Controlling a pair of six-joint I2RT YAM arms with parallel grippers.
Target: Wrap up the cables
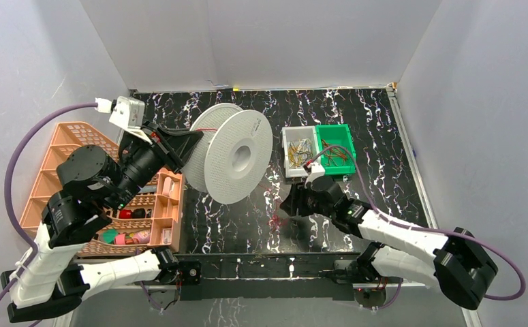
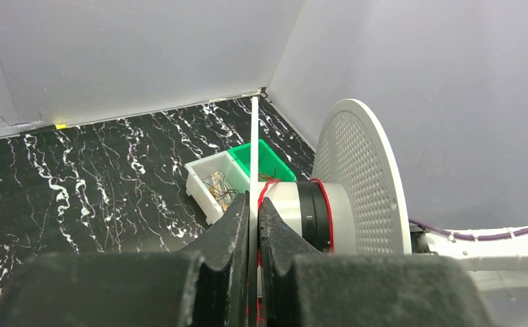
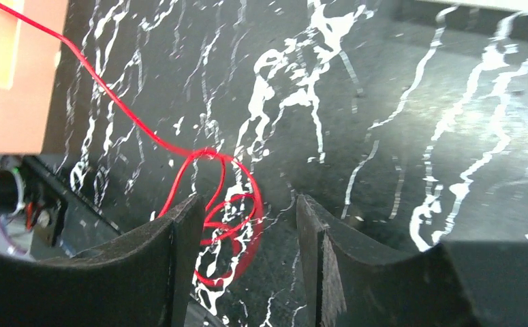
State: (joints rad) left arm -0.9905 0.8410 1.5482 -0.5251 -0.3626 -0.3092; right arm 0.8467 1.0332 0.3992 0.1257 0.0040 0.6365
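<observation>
Black tabletop (image 1: 383, 136) — cables (image 3: 206, 153) loop beneath the released right tool (image 3: 249, 201), trailing leftward; left tool (image 2: 254, 204) clenches the spool rim (image 2: 253, 136).

Top view looks down on the whole table (image 1: 247, 225); left wrist, close, faces the spool (image 2: 363, 184) both show; right wrist skims the table

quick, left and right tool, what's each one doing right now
left tool: closed on the thin edge of the spool
right tool: open, holding nothing, above the loose red cable loops
</observation>
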